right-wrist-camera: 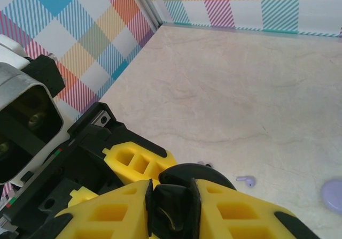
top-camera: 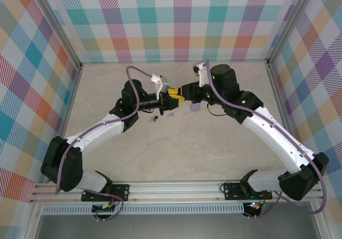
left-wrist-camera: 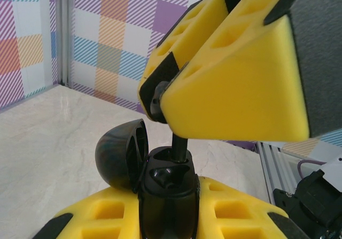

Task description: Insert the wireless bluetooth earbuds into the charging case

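Observation:
My left gripper (left-wrist-camera: 169,217) is shut on a black charging case (left-wrist-camera: 168,193), held upright with its round lid (left-wrist-camera: 115,153) swung open to the left. From above, my right gripper (left-wrist-camera: 160,95) is shut on a black earbud (left-wrist-camera: 179,143), whose stem reaches down into the case's far socket. In the right wrist view the earbud (right-wrist-camera: 173,209) sits pinched between the right gripper's (right-wrist-camera: 172,204) yellow pads, with the case lid (right-wrist-camera: 200,172) just beyond. In the top view the left gripper (top-camera: 169,102) and the right gripper (top-camera: 180,95) meet at mid table.
A lilac earbud (right-wrist-camera: 246,181) lies on the table, with a lilac case (right-wrist-camera: 334,195) to its right. In the top view the lilac case (top-camera: 195,106) sits under the right arm, and small buds (top-camera: 155,120) lie below the grippers. Plaid walls stand around the table.

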